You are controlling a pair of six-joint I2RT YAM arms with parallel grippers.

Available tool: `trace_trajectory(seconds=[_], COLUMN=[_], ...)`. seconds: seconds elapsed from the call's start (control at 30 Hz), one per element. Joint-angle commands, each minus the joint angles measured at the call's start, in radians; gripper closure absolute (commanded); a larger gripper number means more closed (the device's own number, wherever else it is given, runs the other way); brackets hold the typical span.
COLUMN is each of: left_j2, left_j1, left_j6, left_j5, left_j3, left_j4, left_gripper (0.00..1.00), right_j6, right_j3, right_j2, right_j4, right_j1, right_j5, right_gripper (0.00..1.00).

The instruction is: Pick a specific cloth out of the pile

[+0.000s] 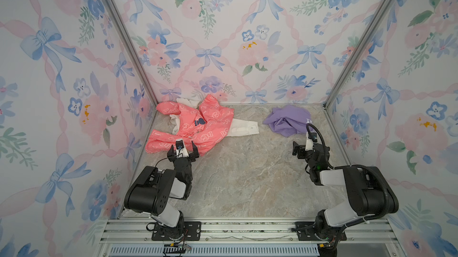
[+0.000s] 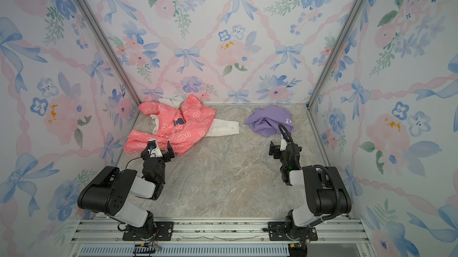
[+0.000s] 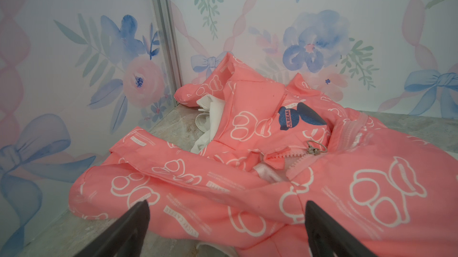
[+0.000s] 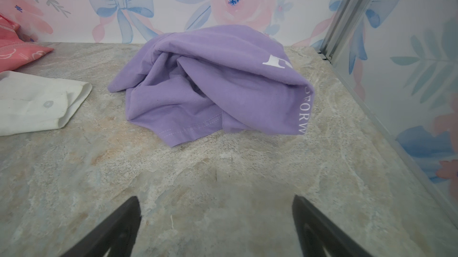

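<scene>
The cloth (image 1: 287, 122) (image 2: 269, 120) (image 4: 215, 82) is a crumpled lavender garment with white lettering. It lies alone at the back right, apart from the pile. The pile is a coral-pink jacket (image 1: 195, 125) (image 2: 178, 127) (image 3: 247, 174) lying over a white shirt (image 1: 244, 129) (image 2: 226, 128) (image 4: 37, 102) at the back left. My left gripper (image 1: 183, 149) (image 2: 158, 150) (image 3: 226, 205) hangs open over the jacket's near edge, holding nothing. My right gripper (image 1: 304, 144) (image 2: 280, 146) (image 4: 215, 200) is open above bare tabletop just in front of the cloth.
Floral walls close in the marble-look tabletop (image 1: 243, 174) on three sides, with aluminium posts (image 1: 347, 70) at the back corners. The right wall stands close beside the cloth. A metal rail (image 1: 247, 228) carrying both arm bases runs along the front.
</scene>
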Motion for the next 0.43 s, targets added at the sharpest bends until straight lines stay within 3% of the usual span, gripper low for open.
trace_trajectory(seconds=[0.0,0.4], left_j2=[-0.006,-0.008], left_j1=[0.005,0.021], left_j6=[-0.013,-0.019], left_j5=[0.011,0.045], left_j3=[0.003,0.007], left_j4=[-0.010,-0.023], left_gripper=[0.02,0.02], right_j6=[0.015,0.016], right_j3=[0.011,0.012], right_j2=[-0.003,-0.003], right_j4=[-0.007,-0.007], right_j1=[-0.001,-0.003], right_j5=[-0.017,-0.023], right_gripper=[0.03,0.03])
